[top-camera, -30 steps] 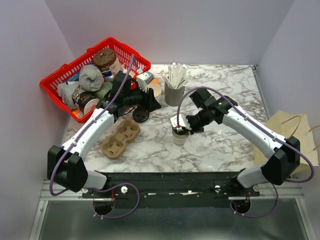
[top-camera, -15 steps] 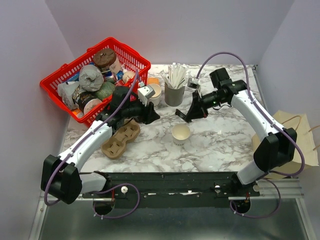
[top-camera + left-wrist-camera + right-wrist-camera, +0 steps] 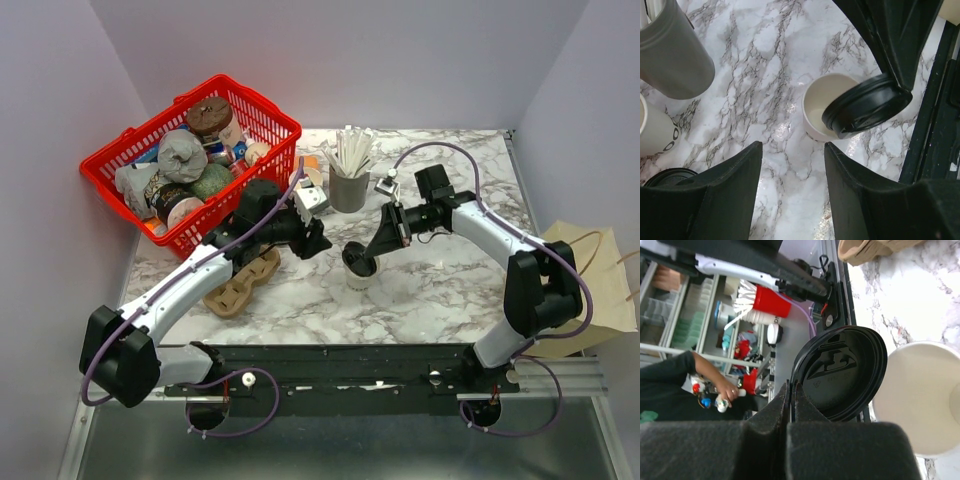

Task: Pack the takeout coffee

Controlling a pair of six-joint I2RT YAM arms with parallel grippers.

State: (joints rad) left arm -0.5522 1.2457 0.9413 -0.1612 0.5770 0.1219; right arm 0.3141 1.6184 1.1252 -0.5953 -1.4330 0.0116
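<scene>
- Down from beside the grey cup of sticks [image 3: 348, 188], the black lid [image 3: 358, 257] now sits tilted over the paper cup [image 3: 362, 278]. Half a second ago that cup stood uncovered on its own.
- The paper cup stands upright on the marble table [image 3: 450, 290], near the middle, in front of the grey cup.
- From the left wrist, the lid [image 3: 867, 106] covers only the right part of the cup's mouth [image 3: 821, 107]. The rest of the pale inside is exposed, so the lid is not seated.
- The right gripper [image 3: 372, 248] is clenched on the lid's edge, and its fingertips [image 3: 791, 390] pinch the rim with no gap.
- The left gripper [image 3: 318, 243] has moved toward the table's front edge, closer to the cup. Its fingers [image 3: 735, 170] are spread apart with only marble between them.
- In front of the left arm lies a pulp cup carrier [image 3: 240, 280], and behind the arm a red basket [image 3: 120, 160] full of containers.
- A brown paper bag [image 3: 580, 260] lies off the table's right edge.
</scene>
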